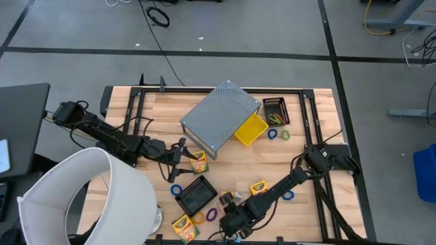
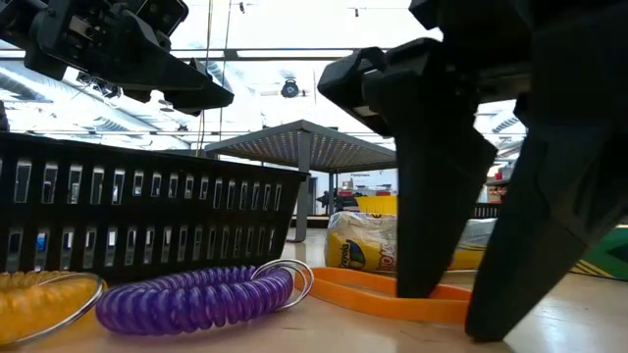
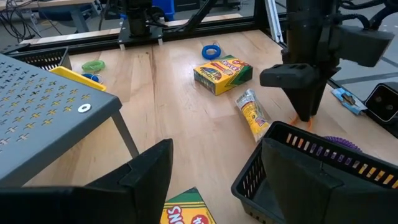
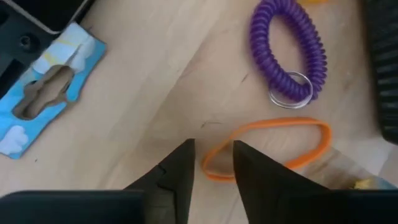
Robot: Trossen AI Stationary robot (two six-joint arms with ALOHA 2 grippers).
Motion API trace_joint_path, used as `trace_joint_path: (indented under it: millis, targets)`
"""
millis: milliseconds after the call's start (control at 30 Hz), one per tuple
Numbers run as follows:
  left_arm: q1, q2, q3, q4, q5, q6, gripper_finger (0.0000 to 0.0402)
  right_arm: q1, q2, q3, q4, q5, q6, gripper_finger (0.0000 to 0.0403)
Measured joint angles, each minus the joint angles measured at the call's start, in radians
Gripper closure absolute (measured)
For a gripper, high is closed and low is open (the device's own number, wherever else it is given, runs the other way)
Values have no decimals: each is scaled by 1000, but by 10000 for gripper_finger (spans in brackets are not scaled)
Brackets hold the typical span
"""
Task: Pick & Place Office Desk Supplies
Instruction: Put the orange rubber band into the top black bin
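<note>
Grey flooring with dark tape lines surrounds the wooden table (image 1: 225,167) in the high view, where we see a perforated grey stand (image 1: 219,116), a yellow bin (image 1: 251,129) and a small black basket (image 1: 274,109) toward the far side. We find the left gripper (image 1: 178,158) hovering by a crayon box (image 1: 198,162), while the right gripper (image 1: 230,216) reaches toward the near edge, close to a black tray (image 1: 197,194). A big white cylinder (image 1: 88,197) fills the near left corner.

From the low view we see the right arm's dark fingers planted on the wood at an orange elastic loop (image 2: 392,292), with a purple coil loop (image 2: 196,299) beside it and a slotted tray wall behind.

Through the left wrist view, the left fingers stand wide apart with nothing between them; beyond lie another crayon box (image 3: 222,73), a small packet (image 3: 252,113) and a blue loop (image 3: 211,51).

In the right wrist view, the right fingers (image 4: 249,168) are narrowed around one end of the orange loop (image 4: 267,146), which lies flat on the wood; we cannot tell whether they have pinched it yet.

We judge the risk to be a missed pinch: the thin band lies flush and could slip out sideways or spring away as the tips scrape the wood. The purple coil (image 4: 289,53) lies near enough to snag.
</note>
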Motion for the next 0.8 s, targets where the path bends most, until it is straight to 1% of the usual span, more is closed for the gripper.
trace_joint_path:
  millis: [67, 133, 233, 267, 367, 533, 700, 800]
  targets:
    - [0, 0, 0, 0, 0, 0, 151, 0, 0, 0, 0, -7, -4, 298]
    - [0, 0, 0, 0, 0, 0, 151, -2, 1, 0, -1, -15, -3, 319]
    - [0, 0, 0, 0, 0, 0, 151, -8, 1, 0, -4, -41, 12, 376]
    - [0, 0, 0, 0, 0, -1, 151, -12, 1, 0, -6, -51, 22, 389]
    - [0, 0, -1, 0, 0, -5, 151, -20, 0, 0, -7, -74, 61, 396]
    - [0, 0, -1, 0, 0, -6, 151, -18, -12, 6, -32, -67, 144, 400]
    - [0, 0, -1, 0, 0, -6, 151, 16, -15, 110, -171, 30, 207, 401]
    - [0, 0, -1, 0, 0, -5, 151, 41, -14, 196, -298, 91, 258, 401]
